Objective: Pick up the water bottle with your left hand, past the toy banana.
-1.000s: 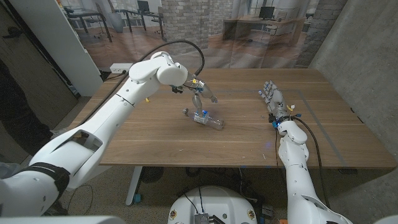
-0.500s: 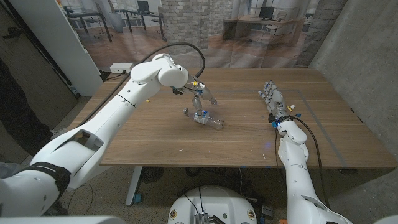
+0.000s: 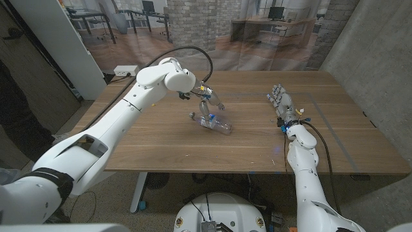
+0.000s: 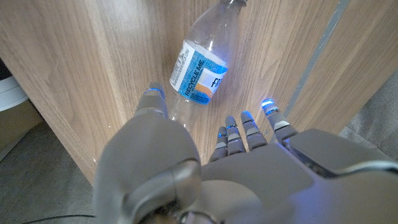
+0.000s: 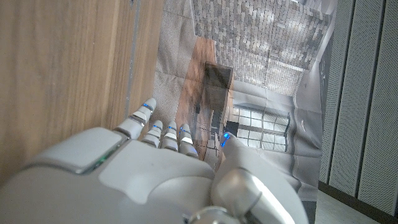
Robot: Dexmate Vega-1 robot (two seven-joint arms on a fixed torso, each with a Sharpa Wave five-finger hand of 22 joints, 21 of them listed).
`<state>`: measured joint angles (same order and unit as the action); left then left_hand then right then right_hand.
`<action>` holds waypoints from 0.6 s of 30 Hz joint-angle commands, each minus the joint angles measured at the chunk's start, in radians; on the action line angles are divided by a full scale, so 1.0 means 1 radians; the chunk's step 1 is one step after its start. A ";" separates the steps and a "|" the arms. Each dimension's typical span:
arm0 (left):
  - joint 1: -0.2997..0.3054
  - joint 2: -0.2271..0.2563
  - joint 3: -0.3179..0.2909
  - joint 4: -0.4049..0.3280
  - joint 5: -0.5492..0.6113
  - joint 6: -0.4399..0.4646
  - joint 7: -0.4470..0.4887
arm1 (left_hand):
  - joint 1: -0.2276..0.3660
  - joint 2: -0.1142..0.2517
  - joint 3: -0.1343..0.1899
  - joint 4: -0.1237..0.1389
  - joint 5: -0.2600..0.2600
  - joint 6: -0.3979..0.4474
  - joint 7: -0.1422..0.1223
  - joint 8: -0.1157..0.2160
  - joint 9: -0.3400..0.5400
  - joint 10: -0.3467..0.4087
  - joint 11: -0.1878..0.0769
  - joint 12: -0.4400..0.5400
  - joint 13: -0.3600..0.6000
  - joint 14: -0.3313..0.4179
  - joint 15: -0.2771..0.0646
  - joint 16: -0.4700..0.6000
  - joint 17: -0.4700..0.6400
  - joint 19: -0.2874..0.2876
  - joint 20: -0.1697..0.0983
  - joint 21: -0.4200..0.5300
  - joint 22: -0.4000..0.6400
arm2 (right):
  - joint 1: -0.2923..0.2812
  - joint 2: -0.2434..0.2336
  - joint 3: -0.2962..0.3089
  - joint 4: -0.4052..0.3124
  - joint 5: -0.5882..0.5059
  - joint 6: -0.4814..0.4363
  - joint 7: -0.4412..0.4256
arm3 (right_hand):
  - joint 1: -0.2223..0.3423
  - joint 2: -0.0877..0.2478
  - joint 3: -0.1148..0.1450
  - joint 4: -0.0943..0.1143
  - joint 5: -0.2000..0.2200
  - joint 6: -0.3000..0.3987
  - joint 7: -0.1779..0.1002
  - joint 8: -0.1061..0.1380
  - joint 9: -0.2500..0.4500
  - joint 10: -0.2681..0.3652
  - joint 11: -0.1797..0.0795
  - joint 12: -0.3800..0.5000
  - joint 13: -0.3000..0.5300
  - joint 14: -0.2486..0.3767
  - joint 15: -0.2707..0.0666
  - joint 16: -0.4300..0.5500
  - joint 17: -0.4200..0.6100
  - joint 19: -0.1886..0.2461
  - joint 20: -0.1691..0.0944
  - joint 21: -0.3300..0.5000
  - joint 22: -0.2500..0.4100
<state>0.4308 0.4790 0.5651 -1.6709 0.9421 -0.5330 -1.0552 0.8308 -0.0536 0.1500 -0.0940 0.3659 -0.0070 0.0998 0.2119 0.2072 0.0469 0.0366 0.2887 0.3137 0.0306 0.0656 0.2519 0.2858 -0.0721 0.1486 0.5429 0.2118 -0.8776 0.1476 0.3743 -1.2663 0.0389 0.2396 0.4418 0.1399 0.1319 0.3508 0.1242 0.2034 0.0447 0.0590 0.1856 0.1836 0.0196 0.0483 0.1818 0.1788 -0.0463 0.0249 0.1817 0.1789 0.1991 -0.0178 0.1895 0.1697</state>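
A clear plastic water bottle (image 3: 215, 124) with a blue-and-white label lies on its side near the middle of the wooden table (image 3: 161, 145). My left hand (image 3: 207, 100) hovers just above and behind it, fingers pointing down and spread, holding nothing. In the left wrist view the bottle (image 4: 200, 65) lies just beyond the spread fingertips of that hand (image 4: 205, 155), thumb on one side and fingers on the other. My right hand (image 3: 281, 103) stands at the table's right side, fingers straight, well away from the bottle.
A white power strip (image 3: 125, 69) lies at the table's far left edge. A person in dark clothes (image 3: 16, 116) stands at the left. A thin tape line (image 3: 322, 109) marks the table's right part.
My left arm's elbow has drifted slightly to the right; the hand stays over the bottle. The bottle and right hand have not moved.
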 commanded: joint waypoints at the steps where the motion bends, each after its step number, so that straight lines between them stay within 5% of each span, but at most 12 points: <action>1: -0.001 -0.003 0.008 0.018 0.012 -0.007 0.015 | 0.001 0.008 -0.003 -0.002 0.005 0.004 0.002 0.006 0.002 0.002 -0.006 0.005 0.006 -0.002 -0.006 0.010 0.005 0.002 -0.004 0.000 0.002 | 0.013 -0.003 0.000 0.022 -0.004 0.005 -0.002 | 0.003 -0.007 0.006 -0.003 0.006 0.006 0.006 0.006 0.003 0.003 0.003 0.008 0.004 0.003 0.002 0.006 0.003 0.009 -0.004 0.007 0.003; 18: -0.009 -0.007 0.023 0.040 0.024 -0.023 0.033 | 0.009 0.012 -0.008 -0.002 0.003 0.012 -0.004 0.009 0.003 0.009 -0.013 0.016 0.017 0.005 -0.011 0.013 0.010 0.006 -0.010 0.001 0.002 | 0.032 -0.007 0.003 0.059 -0.003 0.018 -0.002 | 0.001 -0.008 0.006 -0.003 0.006 0.007 0.006 0.006 0.003 0.004 0.003 0.008 0.004 0.004 0.002 0.006 0.003 0.008 -0.004 0.007 0.003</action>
<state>0.4254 0.4746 0.5802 -1.6432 0.9579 -0.5466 -1.0330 0.8348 -0.0496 0.1460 -0.0980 0.3686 -0.0016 0.0944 0.2118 0.2070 0.0510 0.0299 0.3000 0.3276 0.0326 0.0567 0.2558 0.2905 -0.0682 0.1447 0.5430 0.2117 -0.8558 0.1431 0.3743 -1.2274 0.0357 0.2510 0.4403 0.1400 0.1319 0.3508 0.1241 0.2033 0.0447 0.0590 0.1856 0.1836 0.0196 0.0483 0.1818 0.1788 -0.0444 0.0269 0.1817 0.1789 0.1991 -0.0178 0.1895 0.1696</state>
